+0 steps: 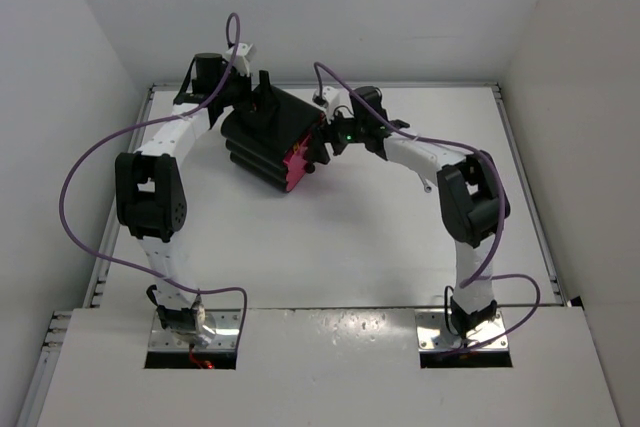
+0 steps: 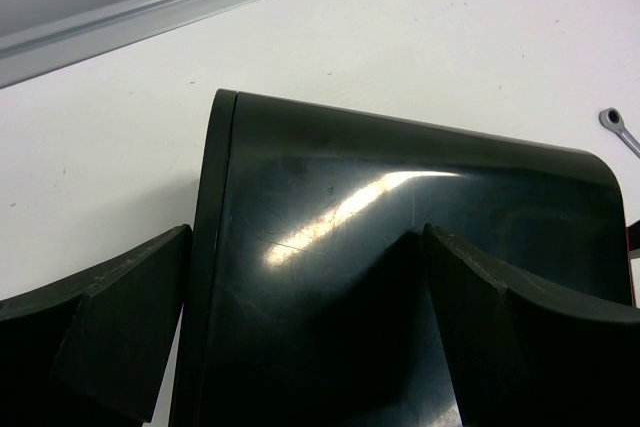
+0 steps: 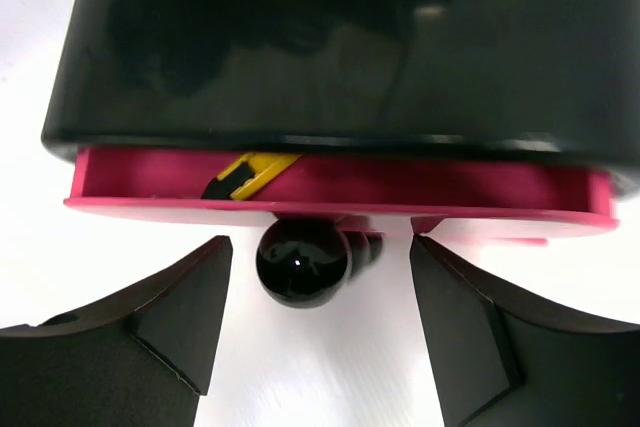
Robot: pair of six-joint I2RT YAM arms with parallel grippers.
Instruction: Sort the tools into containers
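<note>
Pink drawer (image 3: 340, 192) sits ajar in the black cabinet (image 1: 265, 142) at the counter's (image 1: 330, 247) far middle, yellow-handled tool (image 3: 245, 175) inside; right gripper (image 3: 318, 292) jaws wide astride its knob (image 3: 302, 261), left gripper (image 2: 308, 247) jaws wide at the cabinet's edge, so centre on the knob and drive straight along the slide.

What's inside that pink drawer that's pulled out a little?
Through the gap in the pink drawer, a yellow-handled tool with a black part shows, lying at a slant. The rest of the inside is hidden under the black cabinet, so more may be there.
</note>
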